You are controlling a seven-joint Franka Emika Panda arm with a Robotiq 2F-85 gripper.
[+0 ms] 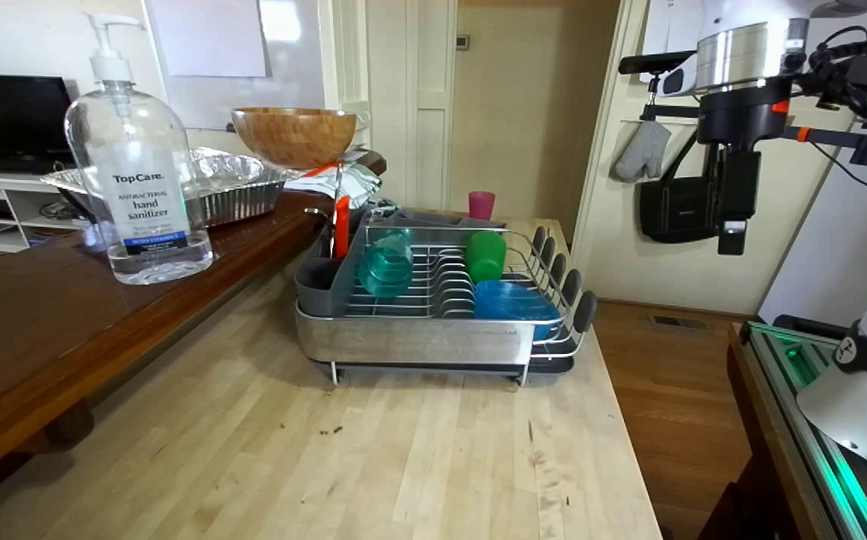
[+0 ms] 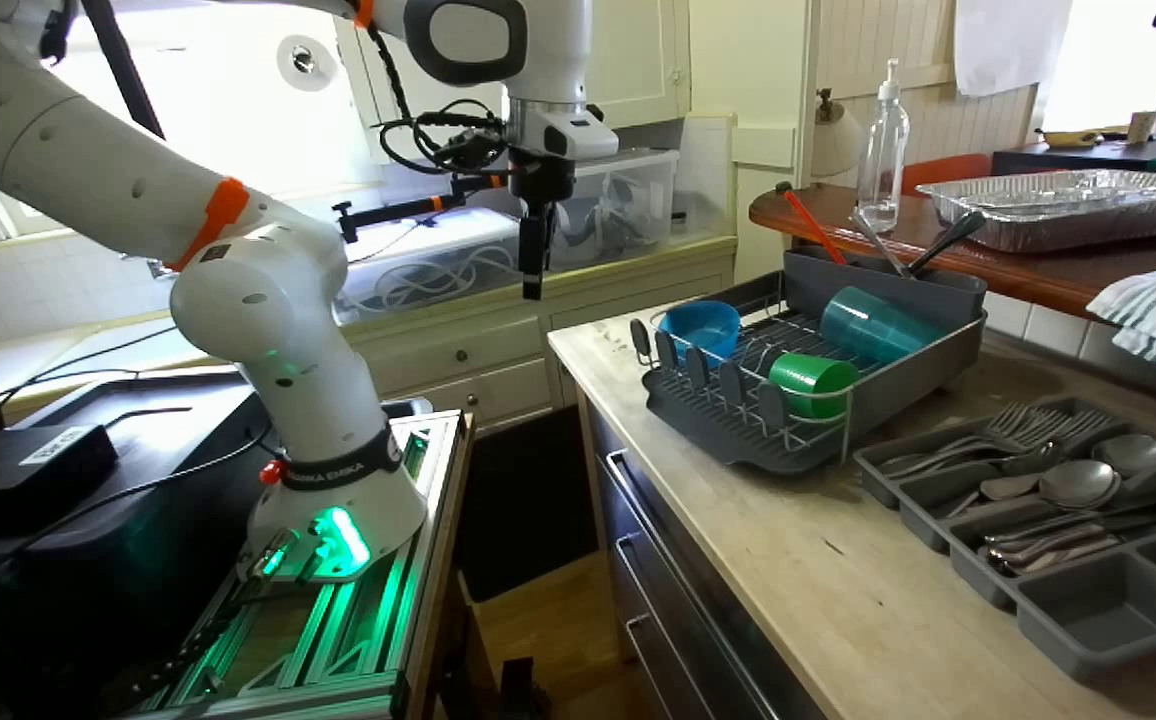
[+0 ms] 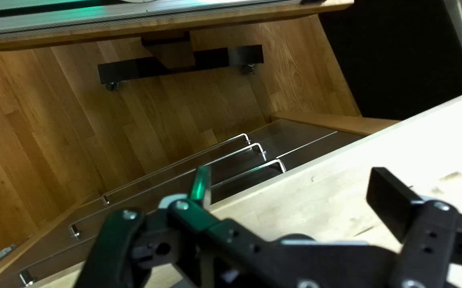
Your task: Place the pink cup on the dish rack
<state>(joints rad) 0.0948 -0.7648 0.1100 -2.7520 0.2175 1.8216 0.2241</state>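
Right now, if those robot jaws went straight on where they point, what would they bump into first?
Probably the wooden floor: the open jaws seem to point down just past the wooden countertop. Depth is unclear, so they might clip it or a drawer handle first.

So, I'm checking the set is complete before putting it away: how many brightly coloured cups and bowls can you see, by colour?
Pink: 1 (pink cup, beyond the dish rack in an exterior view)
Green: 1 (green cup, in the rack)
Teal: 1 (teal tumbler, in the rack)
Blue: 1 (blue bowl, in the rack)
Total: 4
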